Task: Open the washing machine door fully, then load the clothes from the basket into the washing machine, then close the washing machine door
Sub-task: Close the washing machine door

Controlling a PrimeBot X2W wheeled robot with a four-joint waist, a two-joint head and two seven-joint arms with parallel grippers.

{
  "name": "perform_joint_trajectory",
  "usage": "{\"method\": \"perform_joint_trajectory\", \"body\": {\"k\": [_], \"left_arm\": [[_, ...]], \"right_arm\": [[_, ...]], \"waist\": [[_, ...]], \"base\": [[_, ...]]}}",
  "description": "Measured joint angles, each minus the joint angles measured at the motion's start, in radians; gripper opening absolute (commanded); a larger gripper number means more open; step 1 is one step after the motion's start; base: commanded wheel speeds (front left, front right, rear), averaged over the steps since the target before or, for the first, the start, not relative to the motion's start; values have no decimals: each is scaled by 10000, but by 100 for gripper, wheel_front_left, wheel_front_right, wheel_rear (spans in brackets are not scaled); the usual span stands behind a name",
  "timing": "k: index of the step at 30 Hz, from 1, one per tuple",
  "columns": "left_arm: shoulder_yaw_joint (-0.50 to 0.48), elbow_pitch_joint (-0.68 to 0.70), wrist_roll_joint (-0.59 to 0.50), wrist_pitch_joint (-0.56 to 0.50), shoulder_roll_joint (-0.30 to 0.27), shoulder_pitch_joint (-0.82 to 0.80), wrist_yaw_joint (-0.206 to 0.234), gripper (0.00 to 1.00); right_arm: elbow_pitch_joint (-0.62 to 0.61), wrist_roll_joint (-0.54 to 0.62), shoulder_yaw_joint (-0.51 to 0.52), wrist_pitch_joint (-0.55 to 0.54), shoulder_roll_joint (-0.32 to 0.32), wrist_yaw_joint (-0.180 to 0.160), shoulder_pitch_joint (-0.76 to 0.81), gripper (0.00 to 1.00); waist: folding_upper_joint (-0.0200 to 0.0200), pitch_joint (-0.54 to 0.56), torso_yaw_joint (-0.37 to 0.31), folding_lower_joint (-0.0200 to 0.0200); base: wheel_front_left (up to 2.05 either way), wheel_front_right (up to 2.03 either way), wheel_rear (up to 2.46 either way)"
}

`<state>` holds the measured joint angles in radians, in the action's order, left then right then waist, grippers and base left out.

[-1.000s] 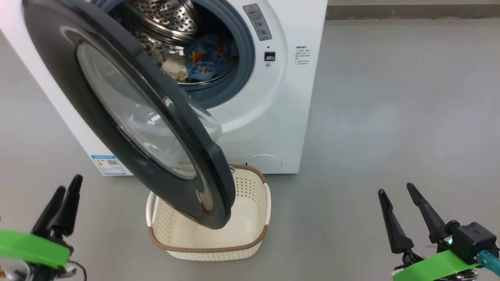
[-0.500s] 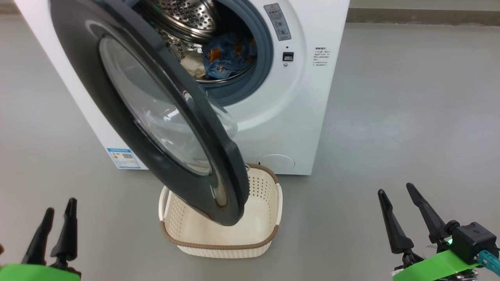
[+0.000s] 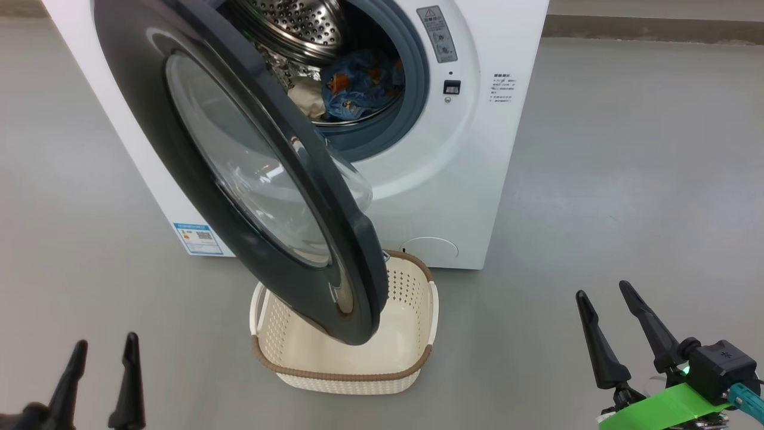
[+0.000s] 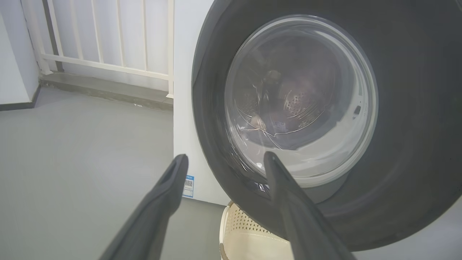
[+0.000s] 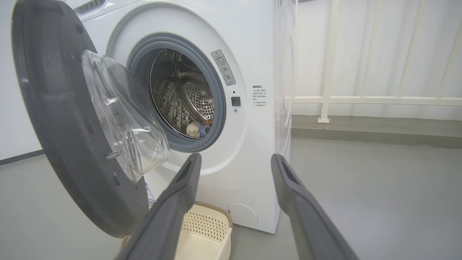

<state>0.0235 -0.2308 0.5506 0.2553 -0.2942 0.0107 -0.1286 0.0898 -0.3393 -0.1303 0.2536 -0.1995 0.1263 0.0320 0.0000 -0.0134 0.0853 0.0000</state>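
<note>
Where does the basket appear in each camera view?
Head view: basket low centre, beneath the washing machine door.
Left wrist view: basket at bottom edge, centre, below the door.
Right wrist view: basket at bottom edge, left of centre.
Shared landmark: the door's lower rim above it.

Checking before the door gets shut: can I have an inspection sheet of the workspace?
Surface: grey floor, smooth.
Job's things: washing machine door half open above the basket; clothes inside the washing machine; basket looks empty where visible.
Clutter: nothing seen.
Hands: left hand open, right hand open, both empty, touching nothing.
Cables: teal connector at the right wrist.
Surroundings: white railing behind the machine.
</note>
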Motion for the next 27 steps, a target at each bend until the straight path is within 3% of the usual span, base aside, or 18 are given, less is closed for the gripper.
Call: {"method": "perform_joint_trajectory", "body": {"k": [10,25,26,27], "left_arm": [[-780,8,-2525,0,871,412,-27,100],[-876,8,-2888,0,1212,503,-27,100],[-876,8,-2888,0,1212,503,-27,100],[-869,8,-2913,0,1241,502,-27,100]], "right_arm": [[10,0,-29,0,13,0,-5,100],[268,-10,-326,0,71,0,-94,100],[268,-10,-326,0,71,0,-94,93],[431,-48,-418,0,71,0,-294,60]], "waist": [[0,-2,-73,0],[0,-88,155,0],[0,-88,155,0],[0,-106,225,0]], "base": [[0,0,0],[0,0,0],[0,0,0],[0,0,0]]}}
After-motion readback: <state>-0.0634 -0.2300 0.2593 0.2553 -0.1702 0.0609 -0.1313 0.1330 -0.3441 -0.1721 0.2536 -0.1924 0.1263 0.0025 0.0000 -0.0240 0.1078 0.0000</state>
